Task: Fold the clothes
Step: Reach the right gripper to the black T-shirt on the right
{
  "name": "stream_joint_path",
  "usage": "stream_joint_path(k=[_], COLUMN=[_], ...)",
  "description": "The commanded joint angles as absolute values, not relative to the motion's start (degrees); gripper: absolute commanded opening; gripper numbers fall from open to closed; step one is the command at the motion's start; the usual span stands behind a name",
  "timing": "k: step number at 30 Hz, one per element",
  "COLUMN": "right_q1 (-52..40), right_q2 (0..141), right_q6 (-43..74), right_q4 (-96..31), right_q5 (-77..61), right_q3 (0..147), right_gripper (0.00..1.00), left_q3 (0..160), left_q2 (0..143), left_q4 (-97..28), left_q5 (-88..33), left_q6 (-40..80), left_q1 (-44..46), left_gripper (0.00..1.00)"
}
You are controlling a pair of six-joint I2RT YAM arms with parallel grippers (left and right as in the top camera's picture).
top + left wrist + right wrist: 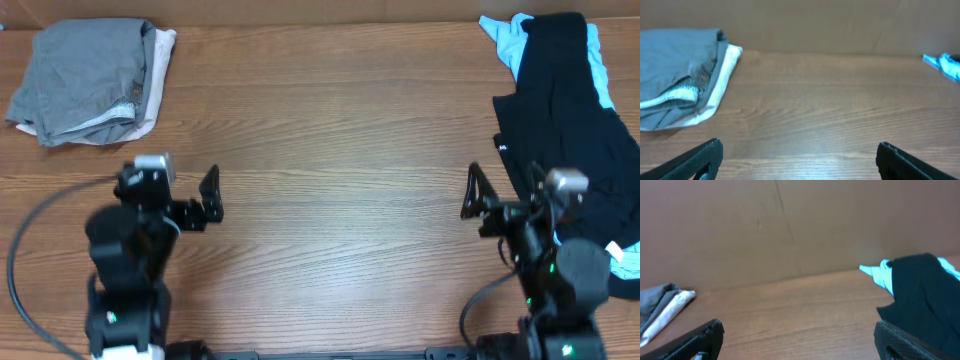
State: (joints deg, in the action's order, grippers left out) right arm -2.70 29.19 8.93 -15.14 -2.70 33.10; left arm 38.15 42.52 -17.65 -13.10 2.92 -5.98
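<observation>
A large black T-shirt (570, 130) lies crumpled at the table's right side, over a light-blue garment (505, 35); both show in the right wrist view, the black T-shirt (922, 295) in front of the light-blue one (877, 275). A folded grey garment (85, 75) lies on an off-white one (155, 85) at the far left, also in the left wrist view (675, 70). My left gripper (210, 195) is open and empty over bare wood near the front left. My right gripper (472, 192) is open and empty, just left of the black T-shirt.
The wooden table (340, 150) spans the view, with a brown wall (790, 225) behind its far edge. A black cable (25, 250) loops by the left arm's base. A bit of light-blue cloth (625, 255) shows at the right edge.
</observation>
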Motion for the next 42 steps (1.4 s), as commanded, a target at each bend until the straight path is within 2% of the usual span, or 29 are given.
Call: stream_joint_path(k=[1, 11, 19, 24, 27, 35, 42], right_q1=[-2.5, -2.48, 0.91, 14.7, 22.31, 34.24, 36.36], right_q2=[38.83, 69.32, 81.08, 86.52, 89.25, 96.71, 100.88], right_q6=[8.47, 7.14, 6.66, 13.41, 16.8, 13.04, 5.3], right_q4=[-18.98, -37.58, -37.82, -41.21, -43.2, -44.12, -45.58], right_q5=[-2.61, -2.59, -1.58, -4.56, -4.64, -4.62, -3.27], right_q3=[43.13, 68.9, 71.75, 71.64, 71.64, 71.18, 70.57], right_gripper=[1.0, 1.0, 1.0, 1.0, 0.96, 0.9, 0.86], left_q3=[50.3, 75.64, 76.29, 76.29, 76.29, 76.29, 76.29], left_q2=[50.87, 72.86, 83.05, 90.59, 92.07, 92.38, 92.47], left_q4=[-23.79, -46.94, -42.59, -38.3, -37.41, -35.66, -34.98], left_q5=[-14.7, -16.49, -16.14, -20.14, -20.84, -20.75, -20.6], left_q6=[-1.34, -3.92, -4.29, -3.66, -3.66, -4.34, -4.32], left_q1=[-5.58, -5.54, -5.58, -5.48, -5.48, -4.32, -4.1], left_gripper=[1.0, 1.0, 1.0, 1.0, 1.0, 1.0, 1.0])
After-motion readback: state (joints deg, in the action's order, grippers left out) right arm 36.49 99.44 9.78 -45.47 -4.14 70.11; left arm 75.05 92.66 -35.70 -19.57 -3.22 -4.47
